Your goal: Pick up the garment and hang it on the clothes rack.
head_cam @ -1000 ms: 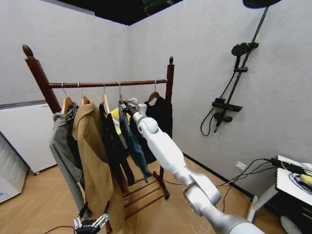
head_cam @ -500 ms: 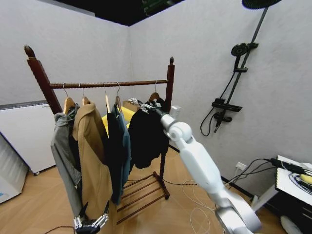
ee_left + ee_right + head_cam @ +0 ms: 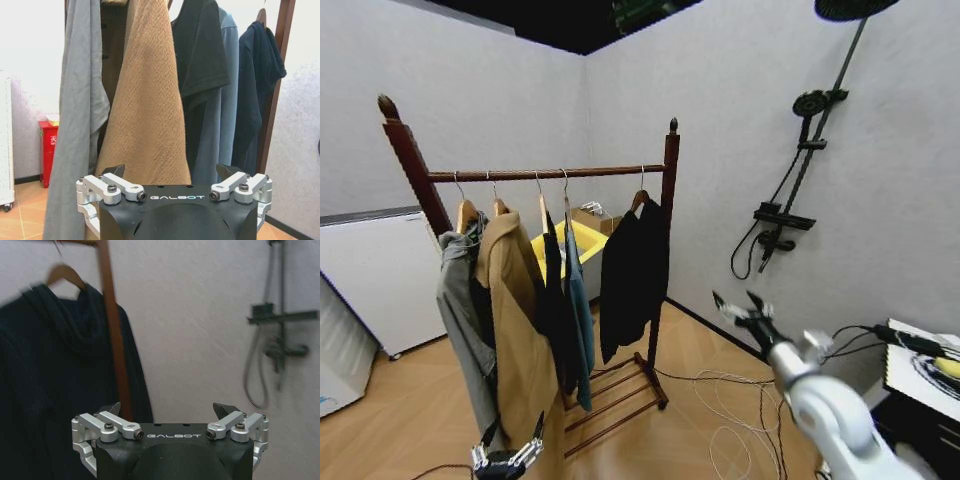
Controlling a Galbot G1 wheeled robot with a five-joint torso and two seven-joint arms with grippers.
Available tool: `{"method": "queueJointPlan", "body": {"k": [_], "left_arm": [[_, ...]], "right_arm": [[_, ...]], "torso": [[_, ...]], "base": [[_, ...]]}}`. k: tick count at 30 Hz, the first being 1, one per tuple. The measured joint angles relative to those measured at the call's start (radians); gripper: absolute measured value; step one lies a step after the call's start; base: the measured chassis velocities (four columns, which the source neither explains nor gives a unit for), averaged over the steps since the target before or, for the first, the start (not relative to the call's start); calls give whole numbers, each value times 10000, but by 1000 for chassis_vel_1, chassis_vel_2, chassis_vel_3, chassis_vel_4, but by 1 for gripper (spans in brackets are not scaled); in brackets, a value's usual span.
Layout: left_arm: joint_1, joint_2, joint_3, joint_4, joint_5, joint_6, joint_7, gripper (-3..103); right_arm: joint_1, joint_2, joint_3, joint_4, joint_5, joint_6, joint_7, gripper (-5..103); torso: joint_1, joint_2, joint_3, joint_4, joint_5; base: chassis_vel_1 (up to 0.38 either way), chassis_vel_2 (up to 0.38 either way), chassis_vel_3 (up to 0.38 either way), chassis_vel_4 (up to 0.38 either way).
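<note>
Garment (image 3: 579, 300): hangs from its hanger on the clothes rack (image 3: 665, 230) bar, between a black short-sleeved shirt and a dark hoodie, long axis vertical.
Right gripper (image 3: 740, 303): released, empty, well apart beyond the rack's right upright.
Left gripper (image 3: 506, 457): released, low, just before the coat's hem; nearer arm.

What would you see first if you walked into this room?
A tall wooden clothes rack full of hanging clothes stands in the corner, with a long tan coat and a teal sweatshirt on it. The robot's right end effector, open, hangs in the air beside the rack, below a black shower fitting.
</note>
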Motion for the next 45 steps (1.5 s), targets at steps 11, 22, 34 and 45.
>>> {"method": "queueJointPlan", "body": {"k": [11,22,34,45], "left_arm": [[0,-1,0,0,0,-1,-2,100],[0,-1,-1,0,0,-1,-2,100],[-1,-1,-1,0,0,-1,-2,100],[-1,-1,-1,0,0,0,-2,100]], "right_arm": [[-2166,1445,-552,-776,-1314,1549,92,100],[-2198,1524,-666,-809,-1765,1486,128,100],[-2127,1507,-681,-823,-1730,1444,135,100],[-2109,1501,-689,-825,-1714,1435,137,100]], "torso": [[2,-4,4,8,0],[3,-4,4,6,0],[4,-4,5,6,1],[4,-4,5,4,0]], "base": [[0,0,0,0],[0,0,0,0],[-11,-6,-13,-9],[-68,-70,-65,-65]]}}
